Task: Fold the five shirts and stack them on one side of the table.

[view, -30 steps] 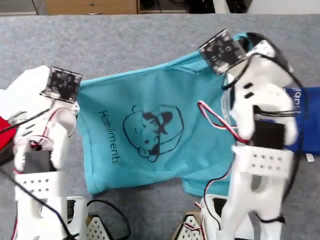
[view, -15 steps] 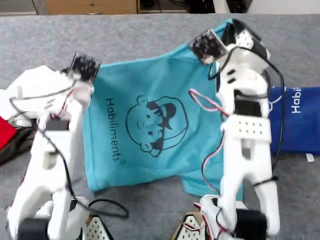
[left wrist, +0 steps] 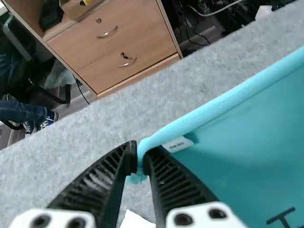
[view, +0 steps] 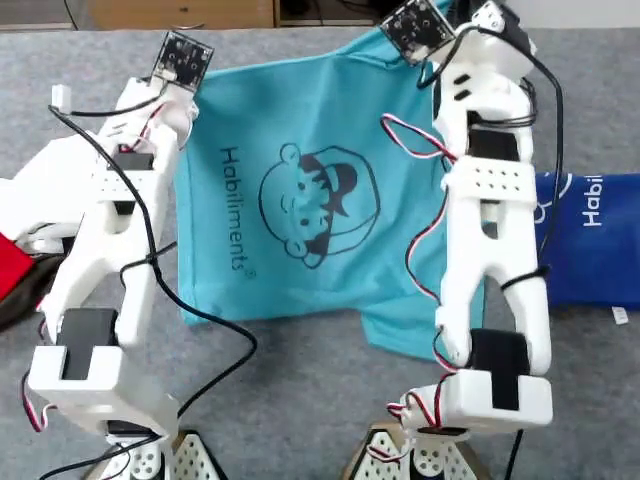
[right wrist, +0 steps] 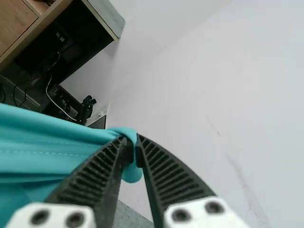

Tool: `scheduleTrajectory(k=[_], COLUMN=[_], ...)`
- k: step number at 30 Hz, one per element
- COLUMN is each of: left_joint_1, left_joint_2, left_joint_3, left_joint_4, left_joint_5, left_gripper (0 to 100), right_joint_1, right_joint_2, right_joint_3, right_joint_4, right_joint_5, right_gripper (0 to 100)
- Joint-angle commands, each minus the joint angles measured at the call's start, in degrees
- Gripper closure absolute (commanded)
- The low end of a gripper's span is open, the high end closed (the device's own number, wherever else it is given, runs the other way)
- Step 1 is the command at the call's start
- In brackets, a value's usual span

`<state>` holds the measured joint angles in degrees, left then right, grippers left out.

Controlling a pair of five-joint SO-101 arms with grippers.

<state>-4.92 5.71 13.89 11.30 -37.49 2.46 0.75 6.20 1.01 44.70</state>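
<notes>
End effectors [left wrist: 137, 151] [right wrist: 131, 141] tight on corners of shirt [view: 300, 120]

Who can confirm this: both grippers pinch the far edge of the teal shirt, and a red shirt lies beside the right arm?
One detail is wrong. The left gripper and right gripper do pinch the far edge of the teal shirt, but a blue shirt, not a red one, lies beside the right arm, as the high view shows.

White plastic arms [view: 490, 190], black ribbed jaws, red and black cables [view: 409, 265]
</notes>
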Motion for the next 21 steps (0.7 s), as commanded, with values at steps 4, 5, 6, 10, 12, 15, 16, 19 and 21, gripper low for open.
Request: scheduleTrajectory(k=[4,5,6,10,12,15,16,19,21], left_joint_1=[-0.4,-0.4,-0.4,-0.1,0.0,0.4,0.9,2.1,3.1], left_joint_2=[-0.6,-0.6,-0.6,-0.6,-0.6,-0.4,-0.2,0.0,0.1], left_joint_3=[-8.0,-8.5,-9.0,-12.2,-14.7,-17.4,-17.8,-17.7,-17.5], left_joint_4=[19.4,22.9,26.4,40.9,48.6,58.9,61.6,67.5,70.6], left_joint_5=[-0.4,-0.4,-0.4,-0.4,-0.4,-0.4,-0.4,-0.4,-0.4], left_gripper=[98,98,98,98,98,98,98,98,98], right_joint_1=[2.5,3.1,3.6,5.4,6.4,7.3,7.6,7.6,7.6], right_joint_2=[-3.0,-3.7,-4.7,-9.1,-11.8,-16.3,-17.7,-21.8,-24.3], right_joint_3=[-2.9,-2.4,-2.0,1.2,2.9,5.0,5.7,7.9,9.3], right_joint_4=[9.4,12.4,15.3,26.8,33.1,42.4,45.3,53.4,57.7], right_joint_5=[-0.2,-0.2,-0.3,-0.3,-0.3,-0.2,-0.2,-0.2,-0.3], right_gripper=[99.6,99.6,99.6,99.6,99.5,99.5,99.5,99.4,99.4])
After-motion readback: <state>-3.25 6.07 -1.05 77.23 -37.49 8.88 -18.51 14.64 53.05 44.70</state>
